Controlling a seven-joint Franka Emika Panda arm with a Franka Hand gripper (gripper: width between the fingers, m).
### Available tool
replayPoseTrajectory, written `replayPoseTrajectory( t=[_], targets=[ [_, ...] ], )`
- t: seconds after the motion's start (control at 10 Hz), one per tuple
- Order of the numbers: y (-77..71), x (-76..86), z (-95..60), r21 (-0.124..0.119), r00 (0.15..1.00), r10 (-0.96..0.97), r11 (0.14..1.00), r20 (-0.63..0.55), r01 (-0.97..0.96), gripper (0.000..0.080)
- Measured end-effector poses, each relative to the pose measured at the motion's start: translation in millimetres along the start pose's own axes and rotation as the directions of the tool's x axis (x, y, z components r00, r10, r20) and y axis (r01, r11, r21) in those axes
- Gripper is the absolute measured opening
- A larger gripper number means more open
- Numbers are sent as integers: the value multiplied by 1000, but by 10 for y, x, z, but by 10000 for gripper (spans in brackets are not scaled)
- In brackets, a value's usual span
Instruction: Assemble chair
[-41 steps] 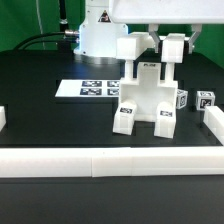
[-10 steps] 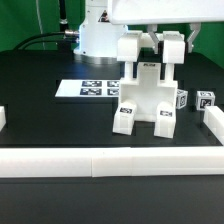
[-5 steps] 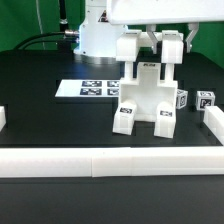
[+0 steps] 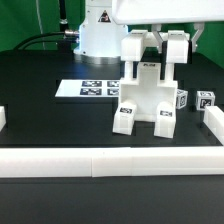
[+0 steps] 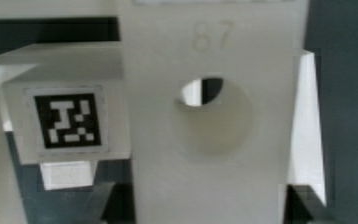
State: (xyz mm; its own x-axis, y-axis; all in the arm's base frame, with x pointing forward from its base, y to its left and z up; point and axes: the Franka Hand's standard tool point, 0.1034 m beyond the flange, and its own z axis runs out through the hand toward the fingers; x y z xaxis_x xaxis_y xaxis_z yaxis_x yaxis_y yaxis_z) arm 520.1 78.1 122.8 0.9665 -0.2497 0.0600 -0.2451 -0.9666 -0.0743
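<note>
The white chair (image 4: 143, 95) stands partly built in the middle of the black table. It has a tall slab with two tagged blocks (image 4: 122, 118) at its foot and two square blocks (image 4: 133, 45) at its top. My gripper (image 4: 155, 42) comes down from above around the top block on the exterior view's right, its hand mostly out of frame. In the wrist view this top block (image 5: 211, 120), with a round hole, fills the gap between my dark fingers (image 5: 119, 205). Both fingers touch its edges, so my gripper (image 5: 208, 205) is shut on the block. A tagged block (image 5: 66, 118) sits beside it.
The marker board (image 4: 92, 89) lies flat behind the chair on the exterior view's left. Two small tagged parts (image 4: 205, 99) sit at the right. A long low white rail (image 4: 100, 163) runs along the front, with pieces at the right (image 4: 212, 125) and left (image 4: 3, 118). The robot base (image 4: 95, 35) stands behind.
The gripper and the chair's top blocks have shifted slightly toward the exterior view's right. The foot of the chair and the loose parts have not moved.
</note>
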Motion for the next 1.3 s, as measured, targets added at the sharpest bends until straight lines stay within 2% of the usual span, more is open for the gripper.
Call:
replayPoseTrajectory(
  t=[0.3, 0.5, 1.0, 1.3],
  targets=[
    [62, 5, -3, -2, 1000, 0, 1000, 2, 0, 284],
    [73, -89, 1, -4, 999, 43, 999, 9, -43, 284],
    [79, -72, -2, -1, 1000, 14, 1000, -5, -14, 284],
    [94, 17, -4, -11, 996, -88, 996, -24, 87, 284]
  ],
)
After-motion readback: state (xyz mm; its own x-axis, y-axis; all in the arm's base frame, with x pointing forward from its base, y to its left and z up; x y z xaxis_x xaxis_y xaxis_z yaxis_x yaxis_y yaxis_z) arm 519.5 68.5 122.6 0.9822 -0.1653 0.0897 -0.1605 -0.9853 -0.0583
